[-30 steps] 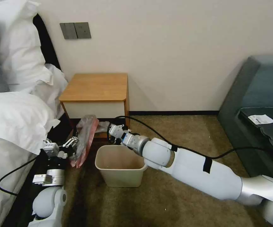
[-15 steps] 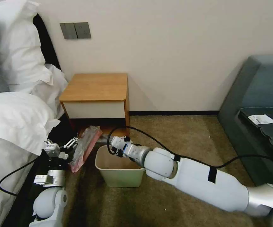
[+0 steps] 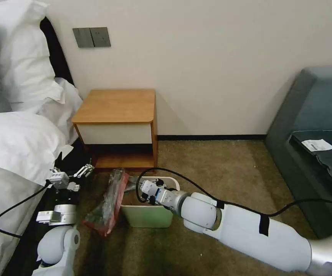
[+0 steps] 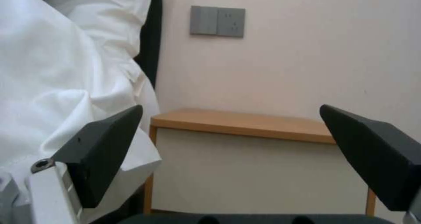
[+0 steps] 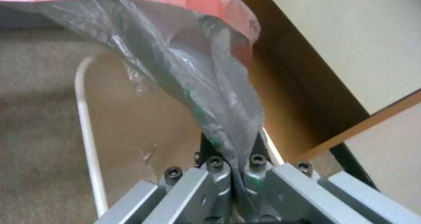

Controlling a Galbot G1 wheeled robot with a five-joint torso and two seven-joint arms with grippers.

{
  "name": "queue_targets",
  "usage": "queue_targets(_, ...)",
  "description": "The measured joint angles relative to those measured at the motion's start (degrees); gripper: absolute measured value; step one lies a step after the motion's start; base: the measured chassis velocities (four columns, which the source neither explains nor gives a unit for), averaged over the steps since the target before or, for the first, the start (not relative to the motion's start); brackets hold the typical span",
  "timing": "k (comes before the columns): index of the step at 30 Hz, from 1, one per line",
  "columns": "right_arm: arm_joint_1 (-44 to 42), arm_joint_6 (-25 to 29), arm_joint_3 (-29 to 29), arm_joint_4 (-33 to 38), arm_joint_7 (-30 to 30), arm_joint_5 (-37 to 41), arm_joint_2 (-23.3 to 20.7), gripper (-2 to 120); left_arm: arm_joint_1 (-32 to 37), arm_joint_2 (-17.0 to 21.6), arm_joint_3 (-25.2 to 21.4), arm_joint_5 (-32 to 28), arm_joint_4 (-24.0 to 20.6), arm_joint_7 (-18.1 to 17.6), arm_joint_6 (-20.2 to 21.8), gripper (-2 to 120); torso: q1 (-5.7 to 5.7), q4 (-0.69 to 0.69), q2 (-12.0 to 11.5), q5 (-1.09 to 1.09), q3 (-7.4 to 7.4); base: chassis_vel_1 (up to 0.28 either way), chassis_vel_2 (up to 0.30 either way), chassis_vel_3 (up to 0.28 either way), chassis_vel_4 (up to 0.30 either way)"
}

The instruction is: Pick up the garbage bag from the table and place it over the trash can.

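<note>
The garbage bag (image 3: 110,201), crinkly grey-clear with a pink-red edge, hangs over the left side of the cream trash can (image 3: 146,216) and reaches down to the carpet. My right gripper (image 3: 142,190) is low over the can's opening, shut on one end of the bag. In the right wrist view the plastic (image 5: 193,86) runs pinched between the closed fingers (image 5: 219,171), with the can's rim (image 5: 87,118) beside them. My left gripper (image 3: 84,170) stands open beside the bed, apart from the bag. In its own view, the dark fingers (image 4: 101,148) frame the table (image 4: 245,123).
The table (image 3: 116,105) stands against the wall behind the can. The bed with white pillows (image 3: 16,142) lies close on the left. A dark green sofa (image 3: 319,115) stands at the right. A black cable (image 3: 212,193) loops over my right arm. Open carpet (image 3: 219,165) lies between.
My left gripper has stayed in place, open. My right gripper has come down and toward me over the can, and the bag's free end has dropped beside it.
</note>
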Motion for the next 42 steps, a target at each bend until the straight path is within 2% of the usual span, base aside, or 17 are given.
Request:
queue_targets(14,-1.77,0.5,2.22,-0.79,-1.9,-1.81,-0.49,0,0.4,-0.14,0.24,0.18,-0.21,0.0,-0.05,100,0.0,0.0,0.0,0.0,0.0,0.0,0.0,0.0,0.0)
queue_targets(16,-1.88,0.26,2.22,-0.56,-2.64,-2.11,-0.54,3,0.4,-0.17,0.28,0.21,-0.21,0.0,-0.07,100,0.0,0.0,0.0,0.0,0.0,0.0,0.0,0.0,0.0)
queue_targets(23,-2.47,-0.25,3.0,0.16,-4.5,-3.66,-1.51,33,0.39,-0.03,0.3,0.25,-0.11,0.0,-0.14,100,0.0,0.0,0.0,0.0,0.0,0.0,0.0,0.0,0.0)
queue_targets(25,-2.51,-0.26,3.16,0.28,-4.6,-3.76,-1.74,36,0.37,-0.03,0.33,0.25,-0.1,0.0,-0.14,100,0.0,0.0,0.0,0.0,0.0,0.0,0.0,0.0,0.0)
queue_targets(28,-2.68,-0.35,3.73,1.15,-4.75,-3.83,-2.76,49,0.27,-0.07,0.5,0.28,-0.1,0.0,-0.14,100,0.0,0.0,0.0,-0.01,0.0,0.0,0.0,0.0,0.0)
queue_targets(29,-2.68,-0.35,3.73,1.15,-4.75,-3.83,-2.76,49,0.27,-0.07,0.5,0.28,-0.1,0.0,-0.14,100,0.0,0.0,0.0,-0.01,0.0,0.0,0.0,0.0,0.0)
queue_targets(32,-3.32,-0.49,4.38,2.6,-4.89,-3.84,-4.0,65,0.13,-0.09,0.71,0.35,-0.11,-0.01,0.44,100,0.0,0.0,0.0,-0.01,0.0,0.0,0.0,0.0,0.0)
queue_targets(33,-3.32,-0.49,4.38,2.6,-4.89,-3.84,-4.0,65,0.13,-0.09,0.71,0.35,-0.11,-0.01,0.44,100,0.0,0.0,0.0,-0.01,0.0,0.0,0.0,0.0,0.0)
queue_targets(37,-4.86,-0.16,5.78,3.32,-5.23,-4.51,-4.99,83,0.67,0.07,0.9,0.24,-1.24,-1.63,4.17,100,0.0,0.0,0.0,-0.01,0.0,0.0,0.0,0.0,0.0)
queue_targets(38,-4.86,-0.16,5.78,3.32,-5.23,-4.51,-4.99,83,0.67,0.07,0.9,0.24,-1.24,-1.63,4.17,100,0.0,0.0,0.0,-0.01,0.0,0.0,0.0,0.0,0.0)
queue_targets(40,-6.15,0.42,7.0,3.97,-5.6,-5.12,-5.9,91,1.45,0.59,0.94,-0.46,-2.65,-3.67,8.54,100,0.0,0.0,0.0,0.0,0.0,0.0,0.0,0.0,0.0)
queue_targets(41,-6.71,0.62,7.54,4.32,-5.71,-5.25,-6.31,96,1.66,0.89,0.92,-0.84,-3.04,-4.59,9.93,100,0.0,0.0,0.0,0.0,0.0,0.0,0.0,0.0,0.0)
queue_targets(42,-6.71,0.62,7.54,4.32,-5.71,-5.25,-6.31,96,1.66,0.89,0.92,-0.84,-3.04,-4.59,9.93,100,0.0,0.0,0.0,0.0,0.0,0.0,0.0,0.0,0.0)
